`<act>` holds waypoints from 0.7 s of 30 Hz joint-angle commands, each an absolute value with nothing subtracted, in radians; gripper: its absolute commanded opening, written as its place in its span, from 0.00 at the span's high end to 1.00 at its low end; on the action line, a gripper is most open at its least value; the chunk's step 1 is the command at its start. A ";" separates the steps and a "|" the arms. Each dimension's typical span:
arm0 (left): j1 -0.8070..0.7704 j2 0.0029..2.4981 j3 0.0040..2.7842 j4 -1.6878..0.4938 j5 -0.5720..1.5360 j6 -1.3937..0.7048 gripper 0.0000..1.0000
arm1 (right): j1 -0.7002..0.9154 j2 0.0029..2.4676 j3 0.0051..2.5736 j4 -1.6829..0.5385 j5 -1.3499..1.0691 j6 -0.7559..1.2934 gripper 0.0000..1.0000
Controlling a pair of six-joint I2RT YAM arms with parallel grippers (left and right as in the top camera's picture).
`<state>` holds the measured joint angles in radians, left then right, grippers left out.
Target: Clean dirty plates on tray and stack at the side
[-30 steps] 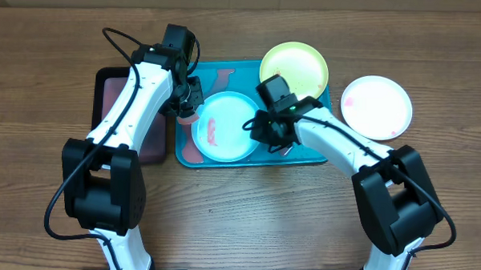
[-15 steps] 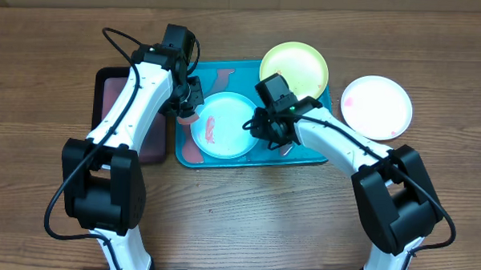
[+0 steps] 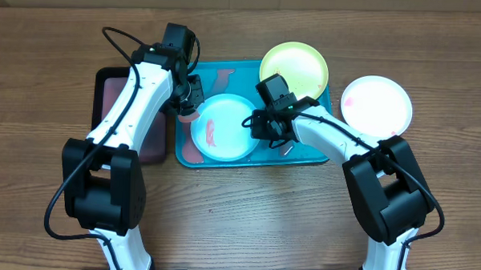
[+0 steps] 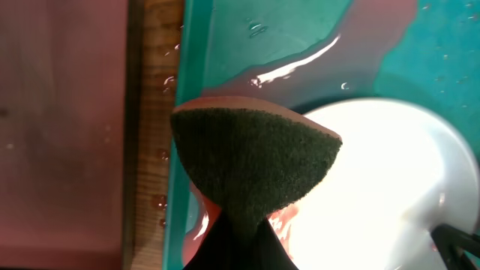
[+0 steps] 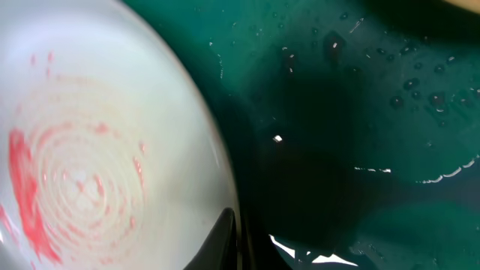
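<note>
The tray (image 3: pixel 227 72) is a large turquoise rectangle with rounded corners and a raised rim, lying flat on the wooden table (image 3: pixel 246 215). Its floor is wet, with reddish water pooled along the left side and near corner. The pale aqua plate (image 3: pixel 225 128) lies inside the tray, toward its left half, face up, with a red smear left of its centre and faint pink rings around it. The right gripper (image 5: pixel 234 241) pinches its right rim. The yellow-green plate (image 3: pixel 294 69) has a small reddish stain and overlaps the tray's far right corner. The white plate (image 3: pixel 376 106), pink-stained, lies on the table just right of the tray.
</note>
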<state>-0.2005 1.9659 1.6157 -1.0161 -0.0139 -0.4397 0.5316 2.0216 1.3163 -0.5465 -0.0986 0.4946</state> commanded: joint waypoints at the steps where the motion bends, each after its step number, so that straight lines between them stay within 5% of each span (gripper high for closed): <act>1: -0.239 1.976 1.637 -0.995 -0.027 -0.432 0.96 | 0.533 2.033 1.335 -0.549 -0.098 0.495 0.96; 21: -0.316 2.282 1.629 -1.001 -0.033 -0.381 0.96 | 0.532 2.033 1.335 -0.550 -0.097 0.551 0.96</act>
